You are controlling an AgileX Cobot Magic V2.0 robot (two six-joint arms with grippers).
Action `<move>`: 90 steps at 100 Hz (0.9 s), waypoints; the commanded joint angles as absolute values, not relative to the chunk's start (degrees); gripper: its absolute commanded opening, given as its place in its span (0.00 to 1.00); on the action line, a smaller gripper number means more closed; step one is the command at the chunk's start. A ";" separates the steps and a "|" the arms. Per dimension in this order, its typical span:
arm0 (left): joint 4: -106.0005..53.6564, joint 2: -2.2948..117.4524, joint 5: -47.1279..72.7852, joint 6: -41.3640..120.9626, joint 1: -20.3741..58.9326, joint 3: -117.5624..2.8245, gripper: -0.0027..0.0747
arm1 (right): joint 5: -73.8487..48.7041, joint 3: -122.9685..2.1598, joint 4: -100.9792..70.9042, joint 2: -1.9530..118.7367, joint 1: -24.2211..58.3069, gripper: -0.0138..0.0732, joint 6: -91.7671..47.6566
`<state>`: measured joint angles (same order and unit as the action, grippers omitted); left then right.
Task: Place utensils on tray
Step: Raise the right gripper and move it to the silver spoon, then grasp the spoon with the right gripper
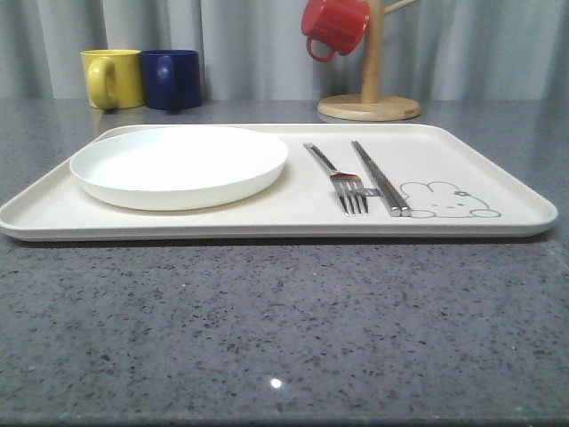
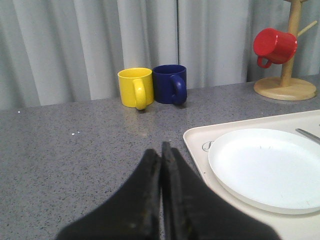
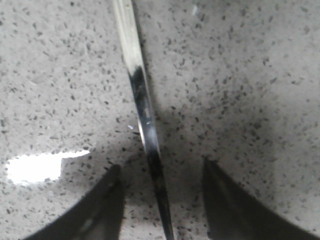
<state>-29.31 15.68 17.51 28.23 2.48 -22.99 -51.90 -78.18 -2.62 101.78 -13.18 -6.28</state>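
Observation:
The cream tray (image 1: 498,169) lies across the counter with a bunny drawing at its right end. A silver fork (image 1: 342,182) and a pair of chopsticks (image 1: 378,178) rest side by side on it, right of a round white plate (image 1: 178,165). My left gripper (image 2: 161,150) is shut and empty, well above the grey counter just left of the tray's corner (image 2: 197,145). My right gripper (image 3: 161,165) is open, close above the counter. Its fingers straddle the slim shiny handle of another utensil (image 3: 137,85) lying on the stone. The handle's ends are out of view.
A yellow mug (image 1: 113,78) and a dark blue mug (image 1: 171,78) stand at the back left. A wooden mug tree (image 1: 370,98) holds a red mug (image 1: 333,27) behind the tray. Bare speckled counter runs in front of the tray.

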 commanded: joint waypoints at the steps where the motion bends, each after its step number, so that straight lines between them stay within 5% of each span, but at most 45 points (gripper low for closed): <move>1: -30.02 15.99 13.09 28.23 2.50 -24.61 0.01 | -51.39 -79.55 -1.96 100.05 -13.34 0.44 -6.82; 23: -30.02 15.99 13.09 28.23 2.50 -24.61 0.01 | -51.71 -79.55 -2.33 100.05 -13.34 0.08 -6.76; 59: -30.02 15.99 13.09 28.23 2.50 -24.61 0.01 | -55.11 -79.67 -6.92 92.52 -10.86 0.08 -2.75; 90: -30.02 15.99 13.09 28.23 2.50 -24.61 0.01 | -55.38 -79.61 -6.63 85.31 3.47 0.09 6.57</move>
<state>-29.31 15.68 17.51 28.23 2.48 -22.99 -56.57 -78.17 -5.99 88.04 -0.22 4.37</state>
